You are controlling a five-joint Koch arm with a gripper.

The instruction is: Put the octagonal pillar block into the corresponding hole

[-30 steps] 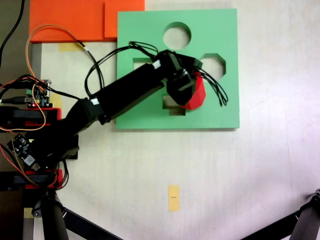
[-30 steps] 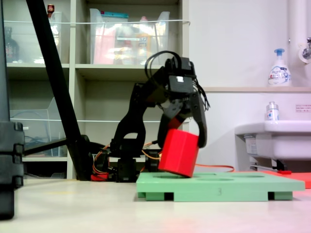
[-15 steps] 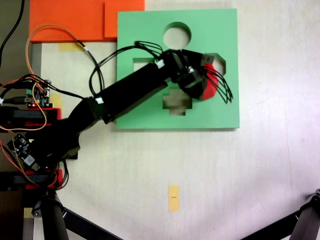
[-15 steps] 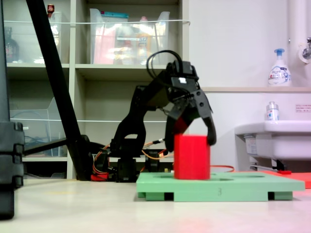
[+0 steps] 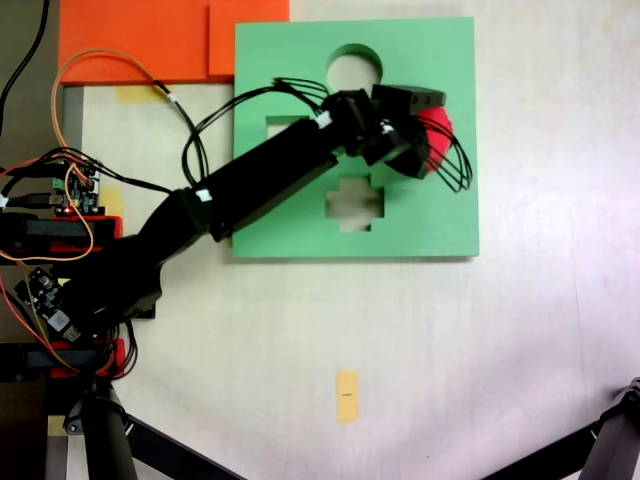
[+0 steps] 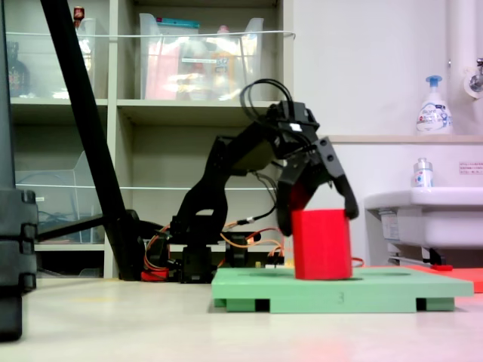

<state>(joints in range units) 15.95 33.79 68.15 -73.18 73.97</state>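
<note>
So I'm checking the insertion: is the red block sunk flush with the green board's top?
No. In the second exterior view the red block stands tall above the green board, most of its height showing, with the gripper around its top.

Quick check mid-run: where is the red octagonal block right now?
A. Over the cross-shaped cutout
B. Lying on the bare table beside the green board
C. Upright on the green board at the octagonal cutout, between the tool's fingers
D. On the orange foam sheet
C: the octagonal pillar block stands upright on the green board with the tool straddling its top, and the first exterior view shows it at the octagonal cutout's place, clear of the cross-shaped cutout.
</note>
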